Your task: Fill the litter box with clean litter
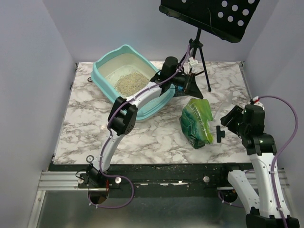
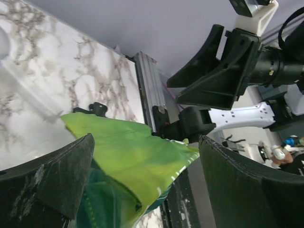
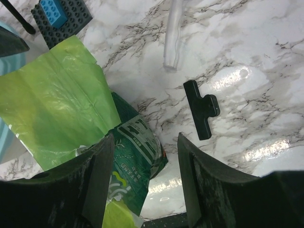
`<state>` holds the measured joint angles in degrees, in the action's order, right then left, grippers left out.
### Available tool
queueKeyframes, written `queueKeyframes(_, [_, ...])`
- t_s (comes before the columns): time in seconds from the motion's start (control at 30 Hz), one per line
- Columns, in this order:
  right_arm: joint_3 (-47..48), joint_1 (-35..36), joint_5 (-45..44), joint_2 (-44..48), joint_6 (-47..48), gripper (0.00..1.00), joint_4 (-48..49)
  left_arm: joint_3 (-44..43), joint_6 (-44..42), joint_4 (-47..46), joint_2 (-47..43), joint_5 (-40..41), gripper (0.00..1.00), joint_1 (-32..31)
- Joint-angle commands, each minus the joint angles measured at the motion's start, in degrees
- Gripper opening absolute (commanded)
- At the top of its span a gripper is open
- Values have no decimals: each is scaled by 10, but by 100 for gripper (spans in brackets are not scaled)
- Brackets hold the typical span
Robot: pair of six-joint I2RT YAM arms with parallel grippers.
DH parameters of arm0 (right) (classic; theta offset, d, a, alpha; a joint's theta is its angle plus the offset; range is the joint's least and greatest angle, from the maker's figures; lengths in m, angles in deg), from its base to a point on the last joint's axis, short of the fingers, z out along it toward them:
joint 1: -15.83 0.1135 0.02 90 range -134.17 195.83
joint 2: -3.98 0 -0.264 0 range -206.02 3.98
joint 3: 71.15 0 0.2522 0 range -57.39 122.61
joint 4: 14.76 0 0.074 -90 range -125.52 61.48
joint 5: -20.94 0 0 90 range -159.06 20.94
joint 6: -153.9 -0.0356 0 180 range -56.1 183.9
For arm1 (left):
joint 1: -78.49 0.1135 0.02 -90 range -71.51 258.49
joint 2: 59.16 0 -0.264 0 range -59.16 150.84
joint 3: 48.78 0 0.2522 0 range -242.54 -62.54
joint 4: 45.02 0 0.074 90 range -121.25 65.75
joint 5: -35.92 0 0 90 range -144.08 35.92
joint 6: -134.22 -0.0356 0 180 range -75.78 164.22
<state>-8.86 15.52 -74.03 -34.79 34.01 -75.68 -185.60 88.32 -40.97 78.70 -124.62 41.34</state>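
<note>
Overall, the litter box (image 1: pixel 101 78) stood at the far left of the marble-patterned table (image 1: pixel 152 137), set at an angle to the edges. A loose pile of clean litter (image 1: pixel 132 83) lay inside it on the cream floor, towards the near right side; the rest of the floor showed bare.

Left arm: stretched across the near right corner of the box. Left claw (image 2: pixel 145 152) was spread wide and held nothing. Its wrist view showed the open flap of the green bag (image 1: pixel 195 122) below and between the fingers (image 2: pixel 52 175), with no contact seen.

Green bag: right of the box and clear of it, resting on the table with its mouth open (whether any litter sat inside could not be made out).

Right arm: at the right side of the table. Right claw (image 3: pixel 145 142) stood partly open and gripped nothing, beside the bag's right edge, with the printed lower part of the bag showing below its fingers.

Other items noted: a black clip (image 1: pixel 219 134) flat on the table just right of the bag, a clear tube (image 3: pixel 172 38) beyond it, and a blue brick (image 3: pixel 52 10) on a dark studded plate.
</note>
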Motion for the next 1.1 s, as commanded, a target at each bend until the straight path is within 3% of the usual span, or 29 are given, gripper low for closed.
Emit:
queueKeyframes(0.0, [-11,3,0,16,11,64,-28,33,43,-63,3,-43,99,-17])
queueKeyframes(0.07, [-11,3,-3,21,12,64,-29,43,-34,19,-7,-23,99,-16])
queueKeyframes(0.17, [-12,3,0,26,12,64,-29,-17,-232,266,-10,48,99,-17])
queueKeyframes(0.33, [-22,3,11,28,11,64,-22,-39,-320,382,-20,131,99,-17])
queueKeyframes(0.43, [-27,3,10,29,11,64,-18,-20,-331,392,-41,180,99,-14])
queueKeyframes(0.6, [-28,3,12,27,11,64,-16,-21,-332,400,-44,161,99,-13])
queueKeyframes(1.07, [-29,3,24,28,14,64,-16,-14,-235,256,-18,-5,99,-14])
